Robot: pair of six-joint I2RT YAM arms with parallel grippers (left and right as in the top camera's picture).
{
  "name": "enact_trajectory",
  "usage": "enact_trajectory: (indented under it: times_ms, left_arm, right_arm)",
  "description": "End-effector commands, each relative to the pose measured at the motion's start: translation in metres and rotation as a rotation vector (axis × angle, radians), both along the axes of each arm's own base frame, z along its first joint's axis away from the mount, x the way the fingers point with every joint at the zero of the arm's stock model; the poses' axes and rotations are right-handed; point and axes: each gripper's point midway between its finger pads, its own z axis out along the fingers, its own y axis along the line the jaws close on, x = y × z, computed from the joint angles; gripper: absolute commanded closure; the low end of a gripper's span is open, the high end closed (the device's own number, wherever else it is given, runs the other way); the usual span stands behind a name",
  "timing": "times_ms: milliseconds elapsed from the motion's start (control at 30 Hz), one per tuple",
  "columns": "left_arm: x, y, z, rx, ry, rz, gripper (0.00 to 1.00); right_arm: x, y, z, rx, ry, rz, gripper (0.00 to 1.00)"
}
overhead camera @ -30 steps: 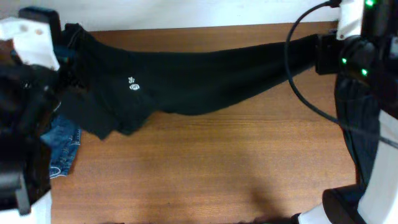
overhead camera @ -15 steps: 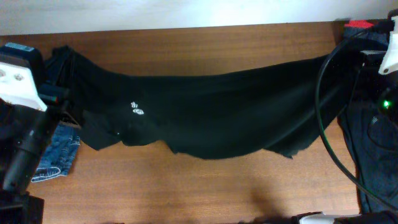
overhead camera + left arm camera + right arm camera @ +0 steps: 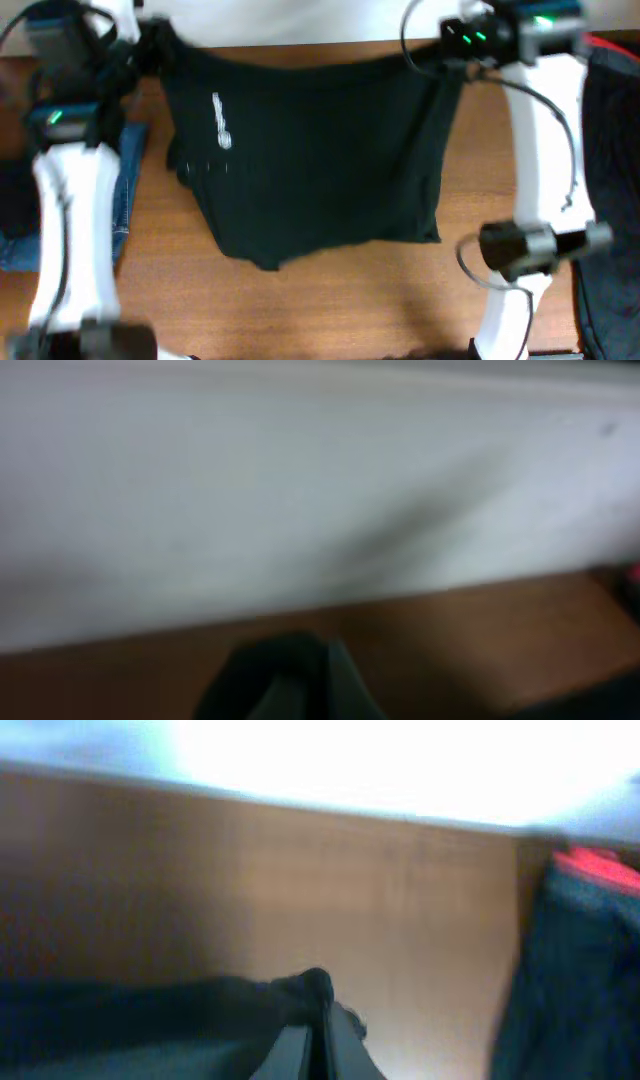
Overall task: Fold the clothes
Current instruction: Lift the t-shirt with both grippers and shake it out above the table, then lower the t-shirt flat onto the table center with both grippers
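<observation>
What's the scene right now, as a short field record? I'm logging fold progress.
garment: black, stretched between both grippers over the table, not folded
logo: white, near its left edge
left gripper: grips far left corner
right gripper: grips far right corner
denim: blue, at table's left
dark clothes: at table's right

No readable text (white print (image 3: 221,122) blurred)
</observation>
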Motion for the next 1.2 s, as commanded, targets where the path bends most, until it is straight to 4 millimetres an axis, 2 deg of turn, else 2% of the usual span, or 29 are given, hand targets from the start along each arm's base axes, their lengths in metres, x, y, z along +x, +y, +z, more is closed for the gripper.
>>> enact_trajectory:
  times_ms: [0, 33, 67, 100, 133, 200, 233, 267, 333, 367, 433, 500, 600, 667, 767, 933, 1067, 1167]
  left_arm:
    - [0.046, -0.020, 0.011, -0.125, -0.150, -0.093, 1.00]
    - [0.051, -0.020, 0.020, -0.149, -0.186, -0.094, 1.00]
    - [0.053, -0.020, 0.041, -0.162, -0.244, -0.096, 1.00]
    - [0.050, -0.021, 0.057, -0.158, -0.276, -0.104, 1.00]
    - [0.040, -0.028, 0.082, -0.150, -0.302, -0.146, 1.00]
    - [0.026, -0.035, 0.098, -0.138, -0.288, -0.194, 1.00]
    - [0.019, -0.036, 0.101, -0.139, -0.256, -0.195, 1.00]
    - [0.007, -0.037, 0.097, -0.150, -0.187, -0.191, 1.00]
    - [-0.009, -0.040, 0.080, -0.157, -0.075, -0.194, 1.00]
    - [-0.018, -0.040, 0.064, -0.168, 0.017, -0.188, 1.00]
    - [-0.042, -0.044, 0.016, -0.172, 0.248, -0.177, 1.00]
    - [-0.062, -0.045, -0.021, -0.149, 0.416, -0.165, 1.00]
    - [-0.096, -0.030, -0.081, -0.060, 0.698, -0.053, 1.00]
    - [-0.111, -0.017, -0.107, 0.019, 0.824, 0.026, 1.00]
    - [-0.128, -0.002, -0.139, 0.122, 0.967, 0.100, 1.00]
    - [-0.138, -0.003, -0.174, 0.131, 1.083, 0.094, 1.00]
    - [-0.147, -0.003, -0.191, 0.133, 1.139, 0.090, 1.00]
    - [-0.160, -0.009, -0.201, 0.113, 1.199, 0.062, 1.00]
  right_arm:
    - [0.031, -0.010, 0.029, 0.016, -0.170, -0.015, 0.96]
    - [0.033, -0.011, 0.042, 0.020, -0.211, -0.018, 0.96]
    - [0.034, -0.015, 0.067, 0.026, -0.287, -0.024, 0.97]
    - [0.030, -0.019, 0.088, 0.030, -0.338, -0.031, 0.96]
    - [0.020, -0.026, 0.107, 0.034, -0.370, -0.045, 0.96]
    - [0.011, -0.029, 0.111, 0.031, -0.357, -0.050, 0.96]
    - [0.005, -0.031, 0.106, 0.028, -0.327, -0.053, 0.96]
    - [-0.005, -0.033, 0.091, 0.022, -0.254, -0.057, 0.96]
    - [-0.022, -0.034, 0.066, 0.012, -0.132, -0.057, 0.96]
    - [-0.032, -0.035, 0.053, 0.006, -0.063, -0.057, 0.96]
    - [-0.058, -0.036, 0.021, -0.007, 0.110, -0.057, 0.96]
    - [-0.079, -0.037, 0.000, -0.018, 0.234, -0.057, 0.96]
    - [-0.089, -0.032, -0.021, 0.001, 0.329, -0.040, 0.96]
    - [-0.093, -0.031, -0.037, 0.003, 0.387, -0.037, 0.96]
    - [-0.105, -0.031, -0.073, -0.003, 0.524, -0.037, 0.96]
    - [-0.136, -0.033, -0.130, -0.016, 0.753, -0.050, 0.96]
    - [-0.154, -0.027, -0.151, 0.021, 0.852, -0.056, 0.96]
    - [-0.169, -0.020, -0.156, 0.062, 0.896, -0.044, 0.96]
